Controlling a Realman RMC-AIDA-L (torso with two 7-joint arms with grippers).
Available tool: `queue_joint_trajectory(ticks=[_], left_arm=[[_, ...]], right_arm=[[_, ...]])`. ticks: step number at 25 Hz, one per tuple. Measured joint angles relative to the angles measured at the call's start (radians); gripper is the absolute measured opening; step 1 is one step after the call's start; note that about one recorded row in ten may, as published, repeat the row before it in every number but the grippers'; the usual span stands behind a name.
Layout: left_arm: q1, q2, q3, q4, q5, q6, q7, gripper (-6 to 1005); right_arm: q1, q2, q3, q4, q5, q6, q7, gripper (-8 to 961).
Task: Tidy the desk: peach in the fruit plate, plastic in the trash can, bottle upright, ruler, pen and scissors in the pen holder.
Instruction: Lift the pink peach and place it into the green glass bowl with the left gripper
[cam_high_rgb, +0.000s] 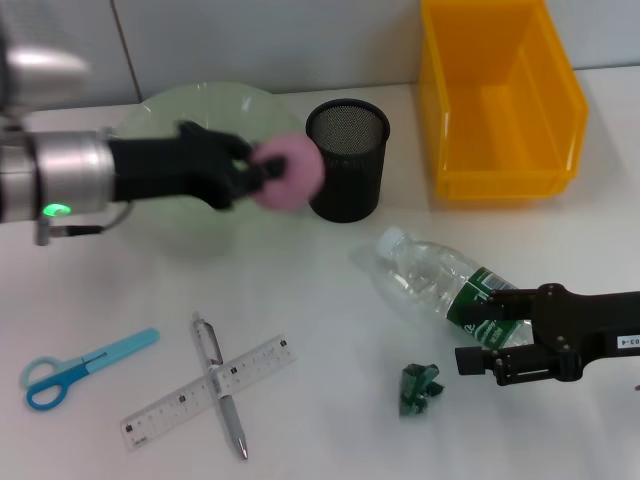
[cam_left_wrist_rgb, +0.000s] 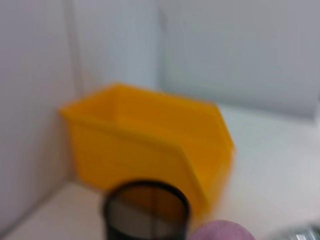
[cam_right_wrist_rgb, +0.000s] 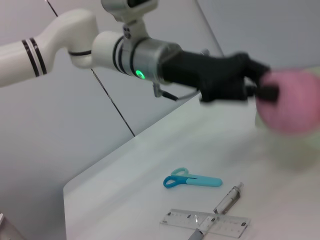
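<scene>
2 grippers logged. Left gripper (cam_high_rgb: 262, 176) pinches the peach (cam_high_rgb: 290, 173) above the fruit plate (cam_high_rgb: 165, 110), near its edge by the pen holder (cam_high_rgb: 347, 160). Risk: released here, I judge it rolls off. Right gripper (cam_high_rgb: 478, 345), jaws spread, sits beside the bottle (cam_high_rgb: 440, 282). Only my left wrist view looks straight across at the trash can (cam_left_wrist_rgb: 150, 135).

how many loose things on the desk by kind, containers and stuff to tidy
containers: 3 — plate, pen holder, trash can
stationery: 3 — scissors, pen, ruler
fruit: 1 — peach, in left gripper
bottle: 1
green plastic: 1
total: 9
</scene>
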Motion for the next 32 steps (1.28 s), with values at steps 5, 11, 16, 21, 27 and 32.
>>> queue_joint_trajectory(ticks=[5,11,16,21,27,32], left_arm=[[0.048,0.001,-0.126,-0.011,-0.103,-0.014,0.029,212],[0.049,-0.005,-0.145,-0.113,-0.182,-0.244,0.041,220],[0.020,-0.006,-0.144,-0.190,-0.184,-0.351,0.042,222],[0.016,-0.006,-0.145,-0.199,-0.188,-0.359,0.041,286],[0.016,-0.006,-0.146,-0.200,-0.191,-0.360,0.033,426],[0.017,-0.006,-0.147,-0.200,-0.191,-0.357,0.033,618]], right_arm=[[0.005,0.000,-0.001,0.000,0.000,-0.003,0.000,751],[0.010,-0.001,-0.002,0.000,-0.003,-0.010,0.001,749],[0.010,-0.002,-0.006,0.000,-0.004,-0.011,0.001,747],[0.009,-0.004,-0.013,0.000,-0.004,-0.011,0.002,746],[0.006,-0.003,-0.013,0.000,-0.005,-0.013,0.002,744],[0.005,-0.003,-0.013,0.000,-0.005,-0.014,0.002,742]])
